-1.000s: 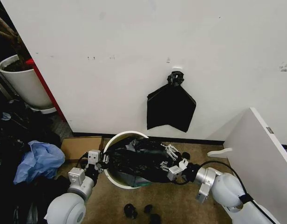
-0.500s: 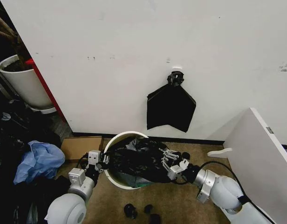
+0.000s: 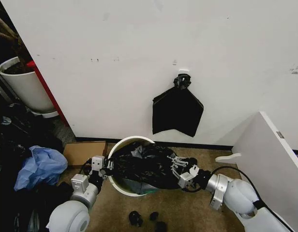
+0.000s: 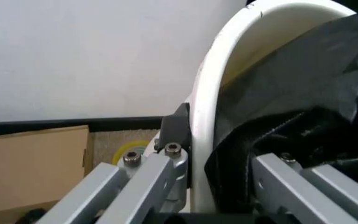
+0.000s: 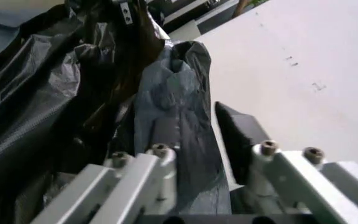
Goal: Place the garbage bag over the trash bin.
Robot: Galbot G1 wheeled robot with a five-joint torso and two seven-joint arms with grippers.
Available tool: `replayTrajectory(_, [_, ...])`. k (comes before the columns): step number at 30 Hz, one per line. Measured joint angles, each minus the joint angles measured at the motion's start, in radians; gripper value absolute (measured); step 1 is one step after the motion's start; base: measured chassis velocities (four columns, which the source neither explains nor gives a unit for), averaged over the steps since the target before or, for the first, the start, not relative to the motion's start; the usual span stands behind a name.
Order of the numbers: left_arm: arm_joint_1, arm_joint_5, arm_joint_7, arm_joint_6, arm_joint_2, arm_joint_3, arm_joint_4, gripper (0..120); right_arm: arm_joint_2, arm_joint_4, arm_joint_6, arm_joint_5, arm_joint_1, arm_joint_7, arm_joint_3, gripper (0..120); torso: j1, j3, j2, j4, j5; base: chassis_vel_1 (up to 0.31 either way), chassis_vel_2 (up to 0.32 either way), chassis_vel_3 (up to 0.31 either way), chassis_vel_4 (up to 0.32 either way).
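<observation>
The cream-white trash bin (image 3: pixel 121 145) stands on the floor against the wall, its rim bare at the back left. The glossy black garbage bag (image 3: pixel 141 166) lies crumpled over its mouth and right side. My left gripper (image 3: pixel 106 167) sits at the bin's left rim (image 4: pixel 207 107). One finger is outside the rim, the other inside, and they are shut on the bag film (image 4: pixel 303 79) there. At the bin's right side my right gripper (image 3: pixel 180 167) is partly open around a bunched fold of the bag (image 5: pixel 179 93), which stands up between its fingers (image 5: pixel 160 154).
A flat black bundle (image 3: pixel 177 111) hangs on the wall above the bin. A white planter pot (image 3: pixel 25 89) and a blue plastic heap (image 3: pixel 40 164) are to the left, with cardboard (image 3: pixel 83 152) beside the bin. A white panel (image 3: pixel 272 164) stands at right. Small black scraps (image 3: pixel 146 220) lie in front.
My right gripper has shifted a little to the right, and the bag's edge came with it, spreading further over the bin's right side. The left gripper has stayed put.
</observation>
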Motion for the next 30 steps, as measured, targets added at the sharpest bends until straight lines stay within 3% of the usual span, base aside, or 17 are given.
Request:
replayTrajectory(8, [0.002,-0.005,-0.003,0.000,-0.005,0.004,-0.002,4,0.013,-0.012,-0.013,-0.048,0.015,-0.023,0.001,51,0.000,0.000,0.000,0.0001,0.0000,0.000,0.000,0.000,0.000])
replayTrajectory(23, [0.014,-0.022,-0.019,0.006,0.003,0.001,-0.028,4,0.025,-0.025,0.005,-0.054,0.022,-0.039,0.000,1,0.000,0.000,0.000,0.0000,0.0000,0.000,0.000,0.000,0.000])
replayTrajectory(26, [0.014,-0.024,-0.022,0.008,0.005,0.001,-0.028,4,0.025,-0.029,0.013,-0.029,0.022,-0.039,-0.002,0,0.000,0.000,0.000,0.0000,0.0000,0.000,0.000,0.000,0.000])
replayTrajectory(28, [0.015,-0.019,-0.021,0.007,0.007,0.001,-0.028,4,0.020,-0.034,0.014,0.029,0.025,-0.051,-0.010,0,0.000,0.000,0.000,-0.0001,0.0001,0.000,0.000,0.000,0.000])
replayTrajectory(29, [0.021,-0.012,-0.014,-0.001,0.010,0.001,-0.028,4,0.009,-0.036,0.005,0.148,0.030,-0.102,-0.020,0,0.000,0.000,0.000,0.0000,0.0000,0.000,0.000,0.000,0.000])
replayTrajectory(30, [0.021,-0.012,-0.014,-0.001,0.010,0.001,-0.028,4,0.009,-0.036,0.005,0.148,0.030,-0.102,-0.020,0,0.000,0.000,0.000,0.0000,0.0000,0.000,0.000,0.000,0.000])
